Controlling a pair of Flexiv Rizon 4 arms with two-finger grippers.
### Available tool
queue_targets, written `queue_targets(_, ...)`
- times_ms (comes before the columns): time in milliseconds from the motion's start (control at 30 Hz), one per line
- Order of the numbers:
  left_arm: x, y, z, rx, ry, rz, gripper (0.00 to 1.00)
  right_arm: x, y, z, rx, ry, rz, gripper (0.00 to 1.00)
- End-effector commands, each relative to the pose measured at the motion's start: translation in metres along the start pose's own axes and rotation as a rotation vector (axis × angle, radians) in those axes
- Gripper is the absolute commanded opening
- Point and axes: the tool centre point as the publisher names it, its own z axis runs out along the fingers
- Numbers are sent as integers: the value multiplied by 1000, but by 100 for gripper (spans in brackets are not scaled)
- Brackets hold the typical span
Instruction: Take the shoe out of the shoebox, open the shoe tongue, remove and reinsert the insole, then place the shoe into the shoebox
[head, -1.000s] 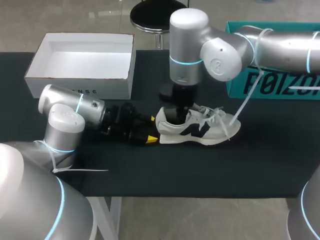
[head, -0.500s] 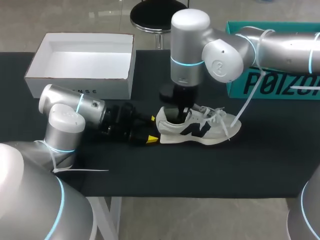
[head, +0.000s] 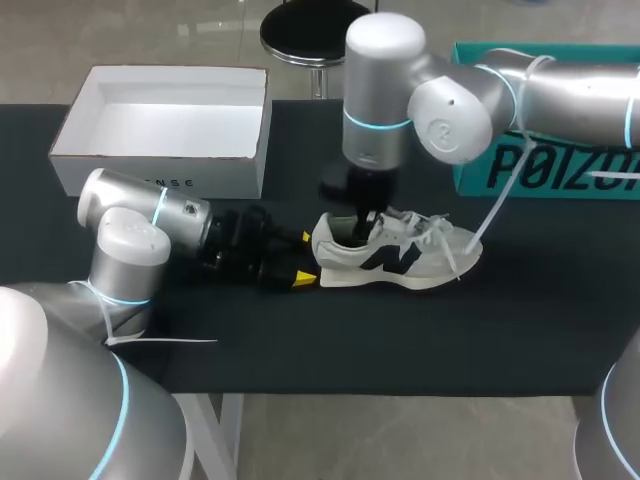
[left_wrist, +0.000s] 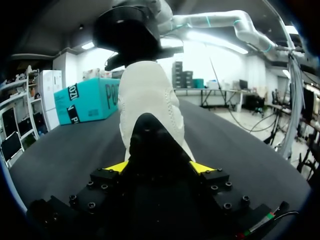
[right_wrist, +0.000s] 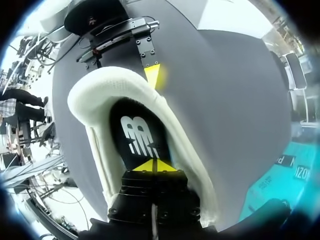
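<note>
Closest in, the left claw (head: 304, 260) lies low along the tabletop (head: 400, 340), coming in from the left side. It is clamped on the shoe (head: 400, 258) at the heel (left_wrist: 147, 95). The left wrist view shows a yellow tip touching each side of the heel's black back tab, so that's a firm hold.

The shoe itself is out of its box. It stands upright on its sole near the middle of the tabletop, heel towards the left claw and toe pointing off to the right. It's a white and grey shoe with a dark side mark, and the laces (head: 440, 232) are loose and spilling over the front.

Just beyond, the right arm comes in from the right and points straight down. The right claw (right_wrist: 152, 165) is inside the shoe's opening. Its yellow tips are pressed together with no gap between them, right above the black insole (right_wrist: 137, 137), which lies flat in the shoe. I can't tell whether anything is pinched between them.

Further back on the left, the white shoebox (head: 160, 155) sits open, well apart from the shoe. At the far right stands a teal box (head: 560, 160).
</note>
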Motion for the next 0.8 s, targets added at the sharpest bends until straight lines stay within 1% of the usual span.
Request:
queue_targets(33,-1,1,3,-2,0,-1,0,5,-14,-8,-33,-15,17,0)
queue_targets(200,-1,1,3,-2,0,-1,0,6,-19,-13,-75,-23,48,0)
queue_targets(267,-1,1,3,-2,0,-1,0,6,-20,-15,-81,-28,52,0)
queue_targets(433,-1,1,3,-2,0,-1,0,6,-18,-21,-105,-43,52,0)
queue_targets(533,-1,1,3,-2,0,-1,0,5,-16,-23,-102,-56,35,0)
queue_targets(567,-1,1,3,-2,0,-1,0,5,-16,-24,-103,-57,34,26)
queue_targets(600,-1,1,3,-2,0,-1,0,4,-15,-24,-103,-58,33,37)
queue_targets(633,-1,1,3,-2,0,-1,0,4,-15,-24,-101,-60,32,53)
queue_targets(667,-1,1,3,-2,0,-1,0,3,-15,-25,-101,-64,31,90)
queue_targets(700,-1,1,3,-2,0,-1,0,3,-16,-26,-102,-66,31,100)
queue_targets(800,-1,1,3,-2,0,-1,0,1,-16,-27,-102,-71,34,100)
